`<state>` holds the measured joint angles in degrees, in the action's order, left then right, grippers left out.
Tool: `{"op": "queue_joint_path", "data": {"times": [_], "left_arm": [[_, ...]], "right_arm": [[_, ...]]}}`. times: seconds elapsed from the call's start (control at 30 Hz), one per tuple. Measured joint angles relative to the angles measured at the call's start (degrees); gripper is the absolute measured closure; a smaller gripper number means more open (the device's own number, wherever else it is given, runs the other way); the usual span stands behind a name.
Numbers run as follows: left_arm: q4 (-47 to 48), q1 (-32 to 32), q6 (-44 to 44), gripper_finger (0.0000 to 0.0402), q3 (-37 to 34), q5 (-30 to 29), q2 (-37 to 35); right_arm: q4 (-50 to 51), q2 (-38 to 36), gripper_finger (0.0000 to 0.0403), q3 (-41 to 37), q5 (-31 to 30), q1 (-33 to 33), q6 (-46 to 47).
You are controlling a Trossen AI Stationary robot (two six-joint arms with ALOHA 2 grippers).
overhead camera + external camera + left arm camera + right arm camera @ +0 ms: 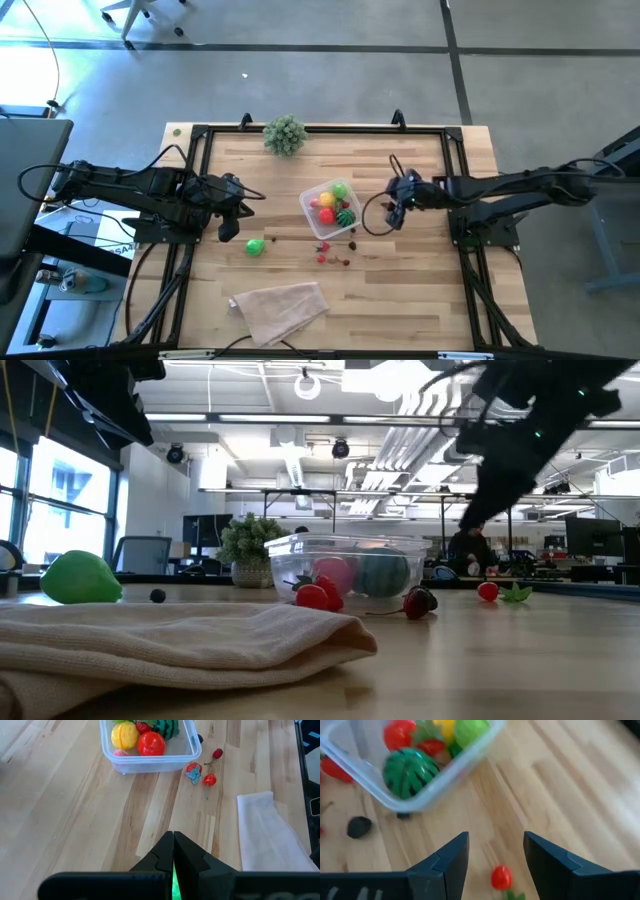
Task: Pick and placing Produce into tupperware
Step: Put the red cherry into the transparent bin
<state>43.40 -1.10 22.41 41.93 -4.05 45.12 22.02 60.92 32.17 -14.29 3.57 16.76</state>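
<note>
High view: tupperware [329,208] holds produce [335,204].

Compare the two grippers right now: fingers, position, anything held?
The left gripper has its fingers pressed shut; the right gripper has its fingers apart with a clear gap. The left gripper sits well away from the tupperware, near the green fruit; the right gripper hangs close beside the tupperware, over a small red piece on the table. Shared: both hold nothing.
</note>
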Motion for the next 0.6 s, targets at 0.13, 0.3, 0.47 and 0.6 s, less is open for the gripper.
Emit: {"op": "queue_joint_path", "data": {"times": [0.13,0.3,0.47,0.6], "left_arm": [[0.01,0.01,-0.02,0.0401,0.0,0.01,0.01],[0.0,0.0,-0.01,0.0401,0.0,0.0,-0.01],[0.02,0.0,0.0,0.0401,0.0,0.0,-0.01],[0.0,0.0,0.0,0.0401,-0.02,0.0,0.01]], "right_arm": [[-0.14,-2.07,0.0222,-3.9,1.43,0.24,4.54],[0.0,-2.14,0.0222,-5.06,2.94,0.99,7.85],[0.1,-0.45,0.0222,-5.06,3.66,2.6,10.31],[0.4,1.04,0.0222,-5.06,3.76,4.34,12.16]]}}
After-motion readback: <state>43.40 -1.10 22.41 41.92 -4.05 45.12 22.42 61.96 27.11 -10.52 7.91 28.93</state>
